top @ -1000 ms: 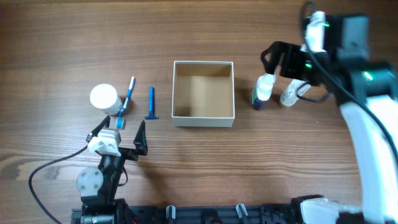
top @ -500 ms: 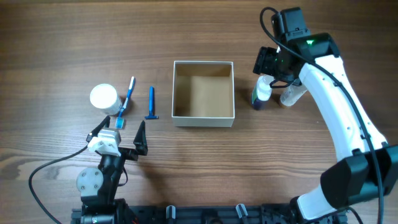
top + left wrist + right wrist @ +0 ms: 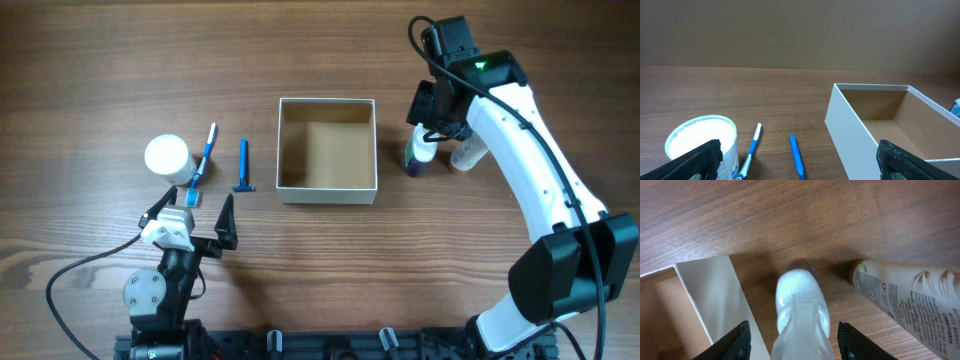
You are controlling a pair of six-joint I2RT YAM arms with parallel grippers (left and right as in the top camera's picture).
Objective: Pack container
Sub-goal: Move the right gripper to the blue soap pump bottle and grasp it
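Observation:
The container (image 3: 327,195), a square white-walled box with a tan inside, sits mid-table and holds nothing; it also shows in the left wrist view (image 3: 850,132) and the right wrist view (image 3: 715,287). My right gripper (image 3: 432,115) is open, its jaws either side of an upright white-capped bottle (image 3: 421,150) just right of the container, seen close in the right wrist view (image 3: 802,315). A cream bottle (image 3: 466,152) stands beside it (image 3: 910,297). My left gripper (image 3: 195,212) is open and empty, below a blue razor (image 3: 243,165), a blue toothbrush (image 3: 204,160) and a white round jar (image 3: 167,156).
The left arm's base (image 3: 150,295) and cable sit at the front left. In the left wrist view the jar (image 3: 702,140), toothbrush (image 3: 751,150) and razor (image 3: 797,156) lie left of the container.
My right arm has swung in from the right and lowered over the upright bottle, its open jaws now on either side of it. The left arm has not moved.

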